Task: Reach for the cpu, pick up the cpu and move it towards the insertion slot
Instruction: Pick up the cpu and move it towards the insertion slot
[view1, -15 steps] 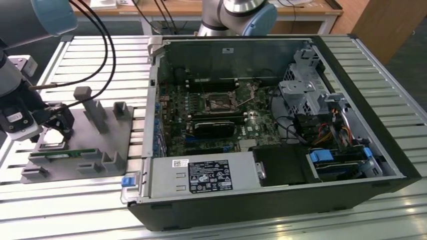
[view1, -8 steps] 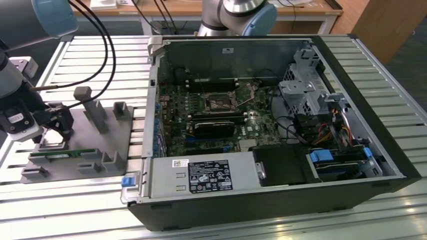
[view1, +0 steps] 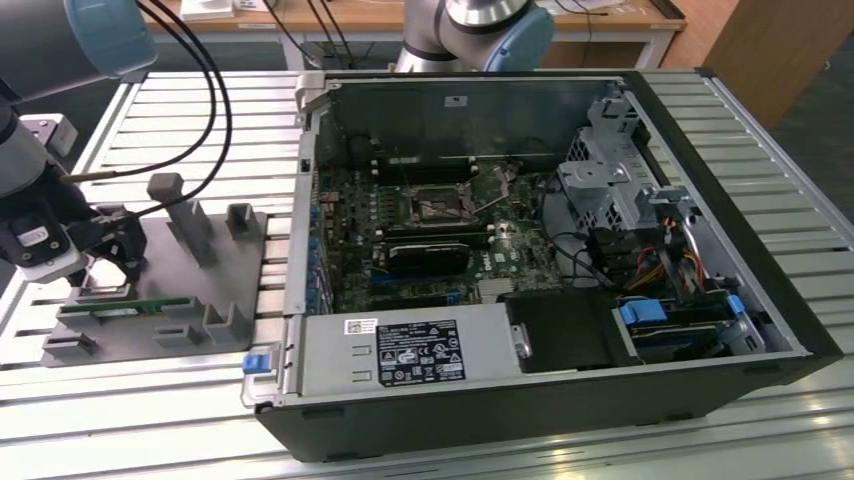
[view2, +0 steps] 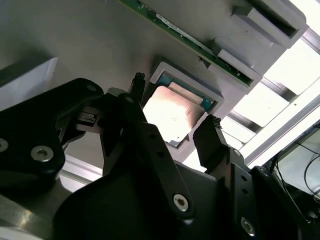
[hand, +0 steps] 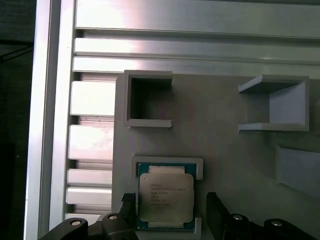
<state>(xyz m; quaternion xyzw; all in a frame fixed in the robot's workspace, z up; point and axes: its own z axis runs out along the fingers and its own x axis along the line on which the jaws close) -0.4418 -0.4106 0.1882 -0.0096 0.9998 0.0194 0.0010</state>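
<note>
Reach step, nearly done (no grip yet, by the look). Jaws open, astride the cpu (hand: 165, 197), flat in its grey holder (hand: 167, 161) on the surface (view1: 134, 400), well apart from the insertion slot (view1: 437, 208). For the pickup: even closing on opposite edges.

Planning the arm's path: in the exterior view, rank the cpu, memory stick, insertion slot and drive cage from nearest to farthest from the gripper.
1. cpu, right under the gripper.
2. memory stick, just beside the cpu.
3. insertion slot, well toward the exterior view's right.
4. drive cage, farthest right.
</note>
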